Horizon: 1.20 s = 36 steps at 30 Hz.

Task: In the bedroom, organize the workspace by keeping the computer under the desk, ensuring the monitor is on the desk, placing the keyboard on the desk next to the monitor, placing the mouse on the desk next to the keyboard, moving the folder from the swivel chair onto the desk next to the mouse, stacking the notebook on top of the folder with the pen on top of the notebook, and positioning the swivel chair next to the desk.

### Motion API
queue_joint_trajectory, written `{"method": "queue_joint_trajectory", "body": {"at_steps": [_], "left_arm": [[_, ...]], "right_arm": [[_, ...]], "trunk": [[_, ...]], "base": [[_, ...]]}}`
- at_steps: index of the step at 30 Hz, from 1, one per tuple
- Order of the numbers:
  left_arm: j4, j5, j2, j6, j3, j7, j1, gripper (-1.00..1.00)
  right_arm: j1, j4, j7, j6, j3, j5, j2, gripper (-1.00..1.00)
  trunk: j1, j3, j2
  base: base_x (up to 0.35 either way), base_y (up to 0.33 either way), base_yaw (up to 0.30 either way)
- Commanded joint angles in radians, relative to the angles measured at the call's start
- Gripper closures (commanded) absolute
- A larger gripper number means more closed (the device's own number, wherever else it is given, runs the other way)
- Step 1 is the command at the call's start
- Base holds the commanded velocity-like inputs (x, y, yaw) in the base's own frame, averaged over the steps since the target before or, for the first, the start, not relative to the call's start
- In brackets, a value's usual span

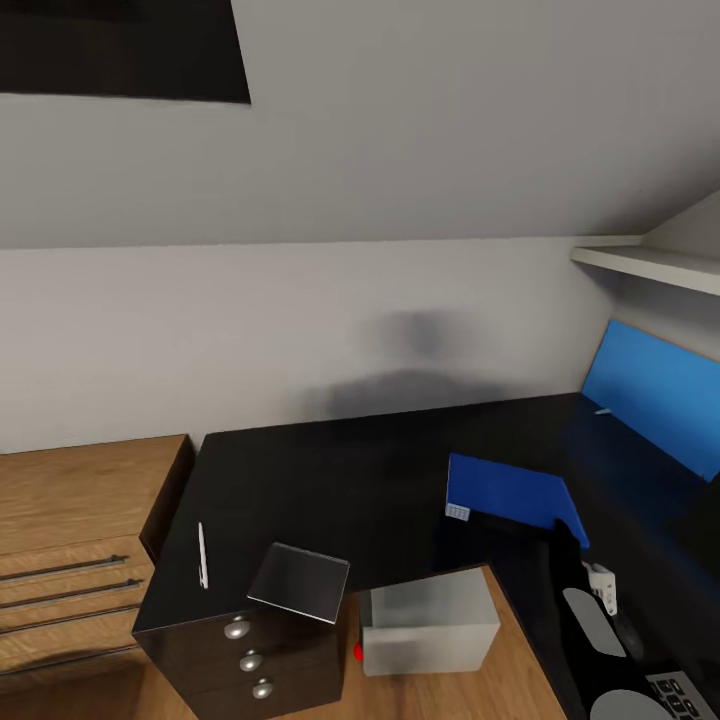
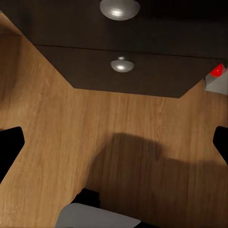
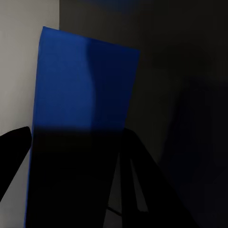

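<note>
The blue folder [image 1: 510,492] is held in my right gripper above the black desk [image 1: 340,480] near its inner corner. My right gripper [image 1: 566,532] hangs at the folder's right end. In the right wrist view the folder [image 3: 80,90] stretches away from between the right gripper's fingers. A grey notebook [image 1: 300,580] rests on the desk's left front corner, overhanging the edge, with the white pen [image 1: 202,555] to its left. The grey-white computer [image 1: 430,620] stands under the desk. My left gripper [image 2: 114,147] is open over the oak floor, facing the drawer unit [image 2: 123,42].
The dark drawer unit [image 1: 250,660] with round silver knobs sits under the desk's left end. Low oak cabinets [image 1: 70,540] stand to the left. A blue wall panel [image 1: 660,395] and a white shelf [image 1: 650,262] are at the right. What looks like a keyboard corner [image 1: 682,697] shows bottom right.
</note>
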Motion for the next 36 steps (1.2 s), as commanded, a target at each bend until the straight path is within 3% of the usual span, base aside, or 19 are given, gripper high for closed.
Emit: {"method": "queue_joint_trajectory", "body": {"at_steps": [1,36], "left_arm": [[0.0,0.009,0.001,-0.005,-0.009,0.005,-0.001,-1.0],[0.001,0.009,0.001,-0.005,-0.007,0.005,-0.001,-1.0]], "right_arm": [[-0.001,0.0,0.004,-0.003,0.001,-0.011,0.0,1.0],[-0.001,-0.003,0.004,-0.003,0.001,-0.009,0.0,1.0]], "trunk": [[0.0,-0.001,-0.001],[0.0,-0.001,-0.001]], "base": [[0.004,0.0,0.0],[-0.029,-0.016,0.0]]}}
